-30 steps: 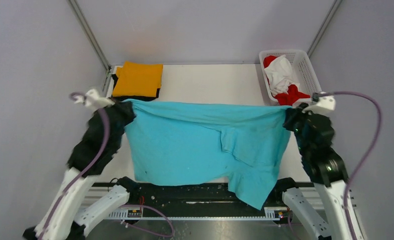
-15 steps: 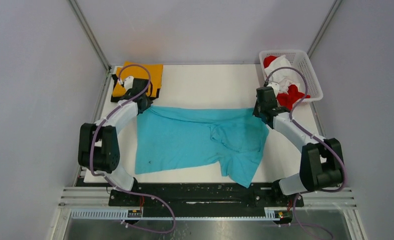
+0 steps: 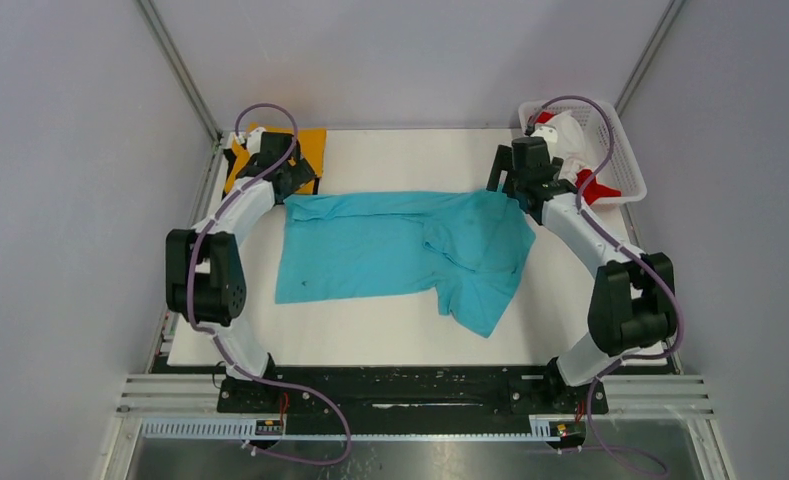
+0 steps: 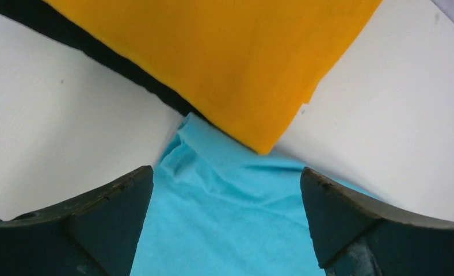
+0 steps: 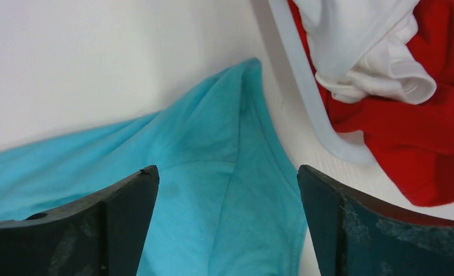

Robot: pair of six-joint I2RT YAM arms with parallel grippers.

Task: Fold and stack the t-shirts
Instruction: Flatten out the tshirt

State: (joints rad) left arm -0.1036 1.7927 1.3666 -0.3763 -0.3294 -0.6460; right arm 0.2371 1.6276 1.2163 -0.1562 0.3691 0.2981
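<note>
A turquoise t-shirt (image 3: 400, 245) lies spread across the table, its near right part bunched into a fold. My left gripper (image 3: 291, 188) hovers open over the shirt's far left corner (image 4: 224, 195), with nothing between its fingers. My right gripper (image 3: 508, 194) hangs open over the far right corner (image 5: 230, 172), also holding nothing. A folded orange t-shirt (image 4: 213, 57) rests on a black t-shirt (image 4: 98, 49) at the far left, and the turquoise corner touches that stack. Crumpled red (image 5: 426, 144) and white (image 5: 374, 52) t-shirts sit in the basket.
The white lattice basket (image 3: 622, 150) stands at the table's far right corner, just behind my right wrist. Grey walls close in on both sides. Bare white tabletop (image 3: 420, 160) shows beyond the turquoise shirt and along its near edge.
Both grippers carried the turquoise shirt away from the near edge, laid it down on the table, then opened and let go of its far corners.
</note>
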